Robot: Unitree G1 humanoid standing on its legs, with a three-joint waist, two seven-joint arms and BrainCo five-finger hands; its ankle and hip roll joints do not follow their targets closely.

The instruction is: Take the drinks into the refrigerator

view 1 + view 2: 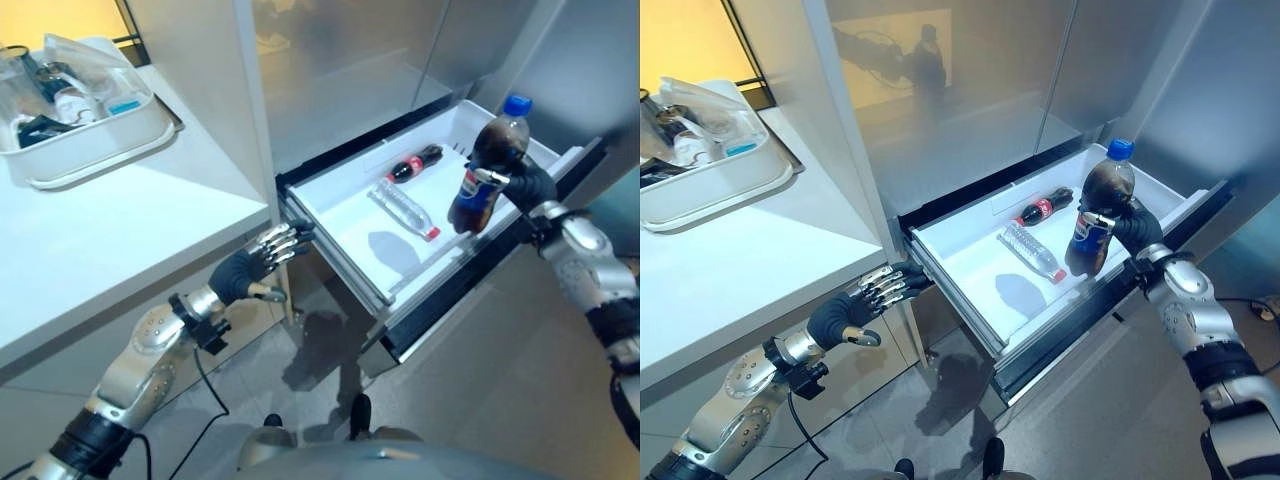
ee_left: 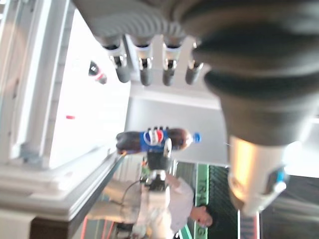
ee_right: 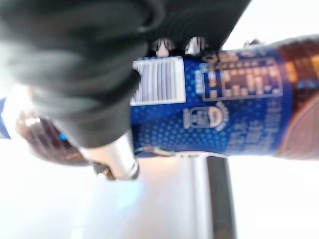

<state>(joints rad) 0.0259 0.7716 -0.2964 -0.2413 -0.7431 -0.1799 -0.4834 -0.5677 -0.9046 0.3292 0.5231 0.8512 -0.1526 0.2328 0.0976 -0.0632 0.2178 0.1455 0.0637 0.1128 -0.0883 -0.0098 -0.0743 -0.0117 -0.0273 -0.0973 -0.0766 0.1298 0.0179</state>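
Right wrist view: my right hand (image 3: 89,84) is wrapped round the blue label of the large cola bottle (image 3: 219,107), fingers curled behind it.
Bottle position: upright with a slight tilt, held above the front rail of the open drawer (image 1: 340,235), near its right front corner.
Already stowed: small cola bottle (image 1: 415,163) toward the back edge, clear water bottle (image 1: 402,209) mid-floor, both lying flat.
Left hand (image 1: 262,255): fingers straight, holding nothing, just beside the drawer's left back corner, under the counter (image 1: 120,230) edge.
Counter: white tray (image 1: 95,150) of oddments at the far edge.
Risk: I judge the base could catch the rail as I lower it.
Risk two: laid down carelessly, it may roll onto the water bottle.
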